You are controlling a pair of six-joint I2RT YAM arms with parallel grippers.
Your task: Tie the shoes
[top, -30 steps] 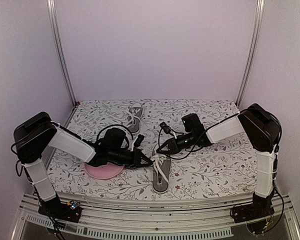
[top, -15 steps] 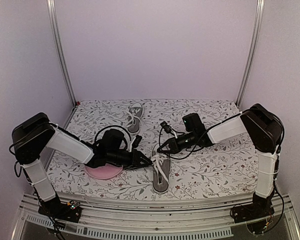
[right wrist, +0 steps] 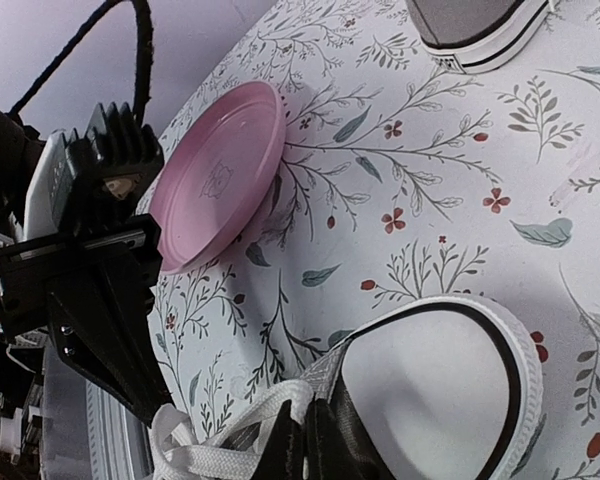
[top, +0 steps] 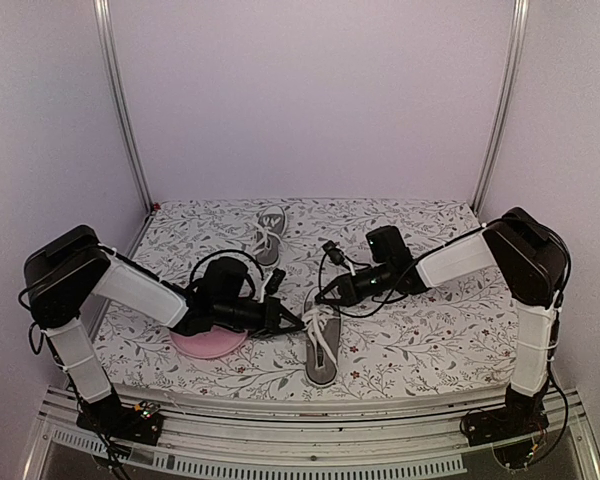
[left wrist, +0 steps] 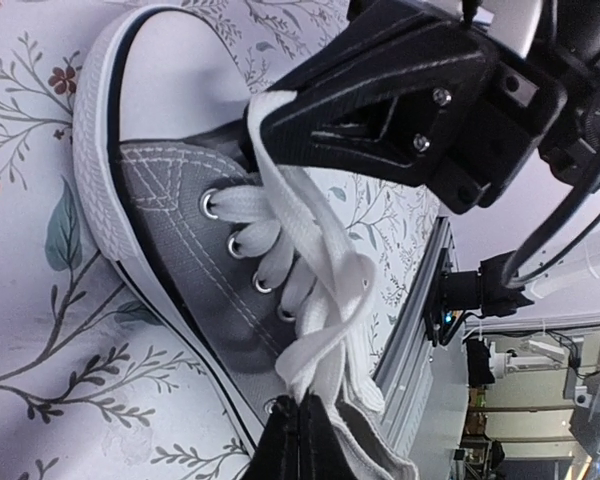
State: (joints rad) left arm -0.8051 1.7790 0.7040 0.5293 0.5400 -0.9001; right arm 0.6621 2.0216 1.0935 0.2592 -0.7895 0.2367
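The near shoe [top: 321, 356] lies on the floral mat, toe toward the back, with its white laces [top: 317, 322] loose. In the left wrist view its grey canvas [left wrist: 165, 200] and lace [left wrist: 315, 290] take up the middle of the frame. My left gripper [left wrist: 302, 440] is shut on a fold of that lace by the eyelets. My right gripper [right wrist: 315, 447] is shut on another lace strand [right wrist: 242, 418] beside the white toe cap [right wrist: 440, 390]. Both grippers meet over the shoe, left [top: 297, 323] and right [top: 321, 297]. The second shoe [top: 270, 234] lies farther back, untouched.
A round pink plate [top: 208, 342] sits on the mat under my left arm, tilted in the right wrist view [right wrist: 220, 175]. Metal frame posts stand at the back corners. The table's front rail [top: 310, 440] runs close behind the near shoe's heel.
Both grippers stay at the near shoe's laces. The left arm has hardly moved, and the right gripper has edged a little up and right.
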